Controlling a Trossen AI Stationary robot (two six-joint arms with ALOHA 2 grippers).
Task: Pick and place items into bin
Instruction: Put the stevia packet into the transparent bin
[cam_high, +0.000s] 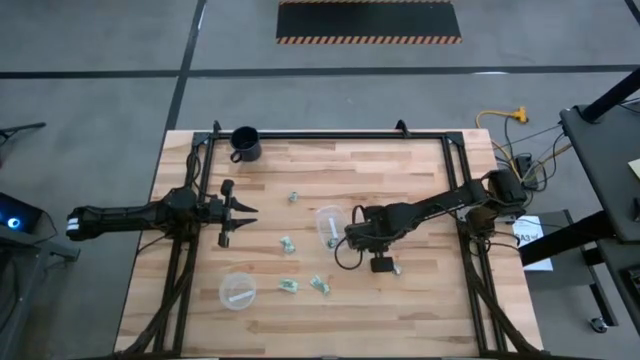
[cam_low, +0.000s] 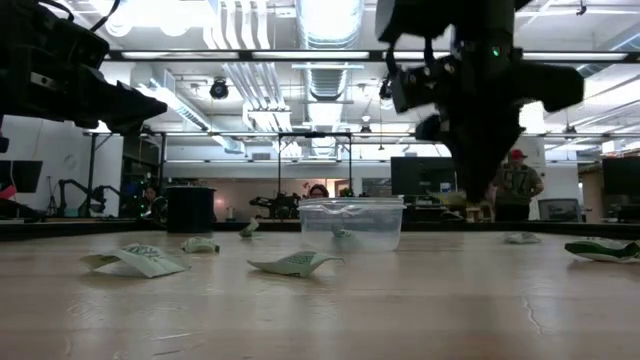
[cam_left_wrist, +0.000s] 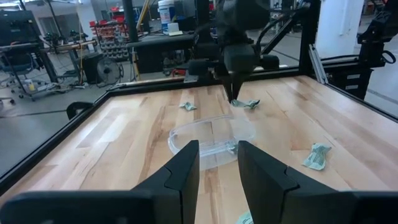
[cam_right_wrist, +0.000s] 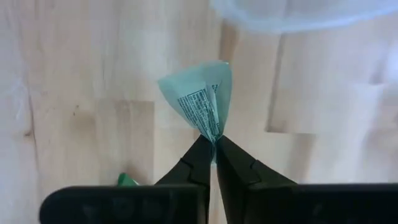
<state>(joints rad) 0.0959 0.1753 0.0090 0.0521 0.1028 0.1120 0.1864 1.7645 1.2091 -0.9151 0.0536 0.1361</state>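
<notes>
The tabletop (cam_high: 400, 300) is pale wood in butted planks, with a dark metal frame around it. The bin (cam_high: 329, 222), a small rectangular tub of clear plastic with a see-through wall, stands near the middle of the tabletop; in the low view (cam_low: 351, 222) one small wrapped piece shows through its wall. The right end effector (cam_right_wrist: 213, 149) is just beside the bin, on the side away from the left arm, with its two dark tapered fingers pressed together on the corner of one held item (cam_right_wrist: 200, 101), a thin pale-green wrapper with fine printed text, folded into a cone shape and lifted above the wood. The left end effector (cam_high: 238, 211) hangs well apart from the bin, with its fingers (cam_left_wrist: 186, 171) partly spread and nothing between them. The loose items (cam_high: 288, 244) lie flat and crumpled on the wood around the bin, most on its near side. A black mug (cam_high: 245, 143) stands beyond the bin near the far frame rail, and a flatter clear round dish (cam_high: 237, 291) with a white strip lies nearer than the bin. In the low view the right arm hides the held piece, and the print on every wrapper is too small to read.
</notes>
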